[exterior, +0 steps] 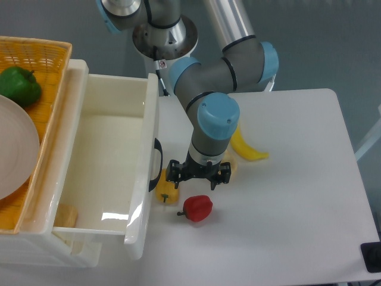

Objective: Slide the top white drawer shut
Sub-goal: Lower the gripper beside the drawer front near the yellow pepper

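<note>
Top white drawer [107, 173], a glossy white plastic tray with a black curved handle [157, 162] on its front: pulled wide open, sticking out of the white cabinet at left onto the white table [286, 226]. Front panel faces right. Inside is mostly bare; a small tan chunk [66, 215] sits in the near left corner.

Lower white drawer: only a sliver shows under the open one at near left, can't tell its state.

Two-finger gripper [199, 174] on the grey-and-blue arm hangs pointing down, just right of the drawer front, near the handle but not touching it. Fingers are spread apart, nothing between them.

Yellow bell pepper [166, 186] lies on the table just beside the drawer front, below the handle, partly under the gripper's left finger. Red bell pepper [197, 207] is nearer to the camera, just right of the yellow one. Yellow banana [247, 149] lies on the table behind the arm's wrist, partly hidden.

On top of the cabinet at far left: an orange woven basket [47, 89] holding a green bell pepper [19, 85] and a pale round plate [15, 149].

Black object [372, 257] at the near right table edge, cut off by the frame.
</note>
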`<state>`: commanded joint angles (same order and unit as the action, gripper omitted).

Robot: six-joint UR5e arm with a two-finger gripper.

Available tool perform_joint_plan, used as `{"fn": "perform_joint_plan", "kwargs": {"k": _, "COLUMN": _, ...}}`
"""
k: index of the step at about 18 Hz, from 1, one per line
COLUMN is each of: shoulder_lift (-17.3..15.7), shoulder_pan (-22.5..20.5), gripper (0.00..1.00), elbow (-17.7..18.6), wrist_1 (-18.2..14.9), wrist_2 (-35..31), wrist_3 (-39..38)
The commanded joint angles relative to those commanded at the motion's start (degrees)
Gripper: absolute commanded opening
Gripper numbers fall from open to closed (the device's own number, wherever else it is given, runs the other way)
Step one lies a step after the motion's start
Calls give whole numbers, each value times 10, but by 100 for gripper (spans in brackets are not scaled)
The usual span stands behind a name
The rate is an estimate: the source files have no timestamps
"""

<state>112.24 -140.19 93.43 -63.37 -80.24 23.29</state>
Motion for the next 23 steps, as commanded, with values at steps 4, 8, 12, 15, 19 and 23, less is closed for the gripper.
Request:
{"fn": "perform_joint_plan", "kwargs": {"k": 4, "shoulder_lift": -2, "shoulder_pan": 3, "gripper": 100, "elbow": 0, "wrist_1": -4, "wrist_2": 0, "wrist_3": 0}}
{"fn": "perform_joint_plan", "kwargs": {"k": 8, "shoulder_lift": -3, "shoulder_pan": 4, "gripper": 100, "elbow": 0, "wrist_1": -4, "wrist_2": 1, "wrist_3": 0}}
{"fn": "perform_joint_plan", "kwargs": {"k": 12, "shoulder_lift": -4, "shoulder_pan": 4, "gripper": 100, "elbow": 0, "wrist_1": -4, "wrist_2": 6, "wrist_3": -1}}
{"fn": "perform_joint_plan", "kwargs": {"k": 15, "shoulder_lift": -5, "shoulder_pan": 7, "gripper": 100, "elbow": 0, "wrist_1": -5, "wrist_2": 6, "wrist_3": -1}}
{"fn": "perform_joint_plan", "kwargs": {"k": 19, "shoulder_lift": -10, "shoulder_pan": 11, "gripper": 100, "elbow": 0, "wrist_1": -8, "wrist_2": 8, "wrist_3": -2}}
{"fn": "perform_joint_plan", "kwargs": {"k": 23, "shoulder_lift": -11, "shoulder_pan": 11, "gripper": 100, "elbow": 0, "wrist_1": -8, "wrist_2": 12, "wrist_3": -2}}
